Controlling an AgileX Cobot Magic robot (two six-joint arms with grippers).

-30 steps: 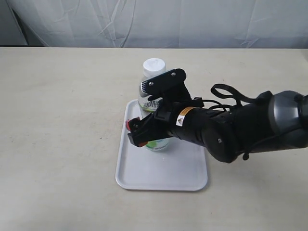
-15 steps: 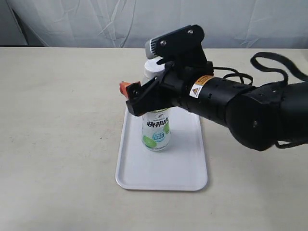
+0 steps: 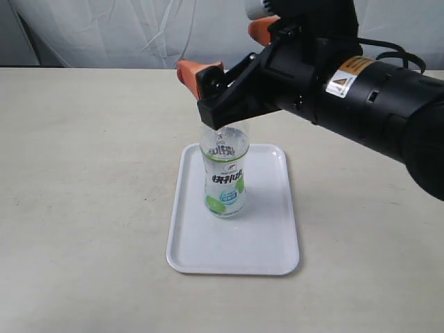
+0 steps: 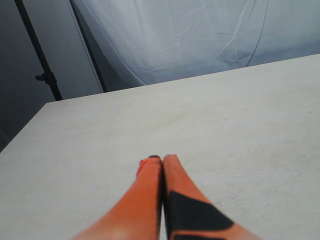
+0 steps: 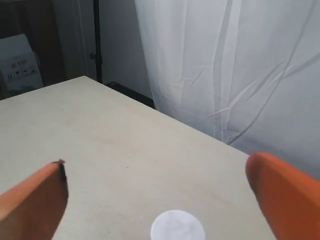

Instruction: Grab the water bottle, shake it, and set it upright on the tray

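Observation:
The water bottle (image 3: 225,182), clear with a white-and-green label, stands upright on the white tray (image 3: 236,265). My right gripper (image 3: 229,52) hangs above the bottle's top, open, its orange fingers (image 3: 197,71) spread wide with nothing between them. The arm hides the cap in the exterior view. In the right wrist view the white cap (image 5: 178,226) shows below the open right gripper (image 5: 156,166). My left gripper (image 4: 162,159) is shut on nothing over bare table; it is out of the exterior view.
The beige table (image 3: 83,173) spreads around the tray on all sides. A white curtain (image 3: 139,31) hangs behind the table's far edge. The big black right arm (image 3: 361,97) reaches in from the right over the tray.
My right gripper has lifted from beside the bottle's body to above its top, with its fingers apart. The bottle stays standing on the tray.

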